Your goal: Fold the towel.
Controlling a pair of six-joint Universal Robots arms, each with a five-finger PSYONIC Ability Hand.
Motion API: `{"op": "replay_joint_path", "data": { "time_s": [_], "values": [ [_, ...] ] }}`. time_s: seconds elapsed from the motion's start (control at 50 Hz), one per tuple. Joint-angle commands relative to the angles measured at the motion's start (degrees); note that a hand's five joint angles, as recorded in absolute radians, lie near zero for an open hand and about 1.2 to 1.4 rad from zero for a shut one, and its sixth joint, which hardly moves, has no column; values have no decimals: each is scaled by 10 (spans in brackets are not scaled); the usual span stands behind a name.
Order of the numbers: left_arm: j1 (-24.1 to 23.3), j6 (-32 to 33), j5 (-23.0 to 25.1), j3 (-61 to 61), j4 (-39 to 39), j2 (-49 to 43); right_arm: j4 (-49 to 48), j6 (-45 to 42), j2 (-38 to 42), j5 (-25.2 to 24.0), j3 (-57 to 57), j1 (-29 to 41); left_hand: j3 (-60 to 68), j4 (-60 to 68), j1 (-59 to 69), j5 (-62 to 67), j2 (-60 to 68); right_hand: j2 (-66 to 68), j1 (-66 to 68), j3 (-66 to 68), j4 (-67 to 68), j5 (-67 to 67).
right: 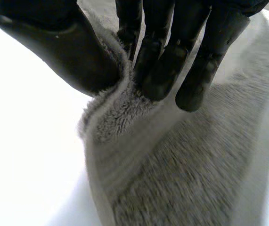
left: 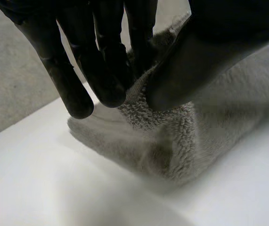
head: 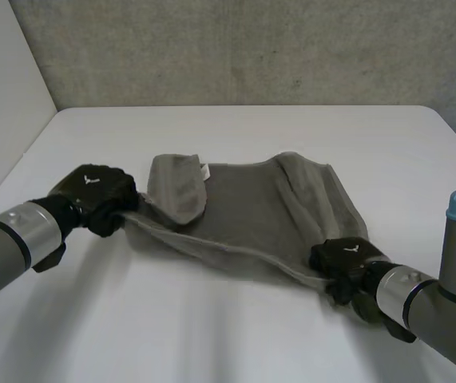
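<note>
Nearest the camera, right robot hand point(head: 346, 259) is pinching the towel point(head: 251, 211) at its near-right corner. Left robot hand point(head: 100, 198), a bit farther back, is pinching the near-left corner, so the near edge is running btw the two and looking slightly raised off the worktop point(head: 212, 335). Beyond that the towel is lying spread over mid-worktop, but not flat: the far-left corner is flopping back over itself & the right side is bunching into a ridge. Farthest back there's bare worktop, then the wall point(head: 251, 48). Progress, as I'm reading it: grasp done, fold not yet made, since no half is lying over the other. Remaining: carrying the near edge over to the far one, then smoothing; the stray flap prob. needs sorting too. Wrist views are adding grip detail: on the left, thumb point(left: 195, 66) & fingers point(left: 101, 61) are nipping a tuft of pile; on the right it's the same nip, w/ cloth running away under the palm. Head view is adding the overall lay & both arms.
</note>
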Motion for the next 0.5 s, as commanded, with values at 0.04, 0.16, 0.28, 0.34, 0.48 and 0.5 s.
{"op": "replay_joint_path", "data": {
  "time_s": [0.04,0.16,0.28,0.34,0.48,0.5],
  "values": [
    [0,-43,3,32,-4,51,96,-2,-46,-91,-77,-33,33,25,61,45,43,65,57,42,40,41],
    [1,-80,5,68,-20,118,253,-60,-162,-98,-228,-67,33,25,61,45,43,65,57,42,40,41],
    [2,-103,6,82,-39,151,382,-159,-161,-102,-326,-84,33,25,61,45,43,65,57,42,40,41],
    [7,-103,6,87,-37,145,401,-233,-139,-74,-365,-85,33,25,61,45,43,65,57,42,40,41],
    [10,-102,-3,150,-39,25,376,-275,-4,58,-472,-30,33,25,61,45,43,65,57,42,40,41],
    [5,-103,-3,187,-43,-19,376,-275,-3,58,-472,-30,33,25,61,45,43,65,57,42,40,41]
  ]
}}
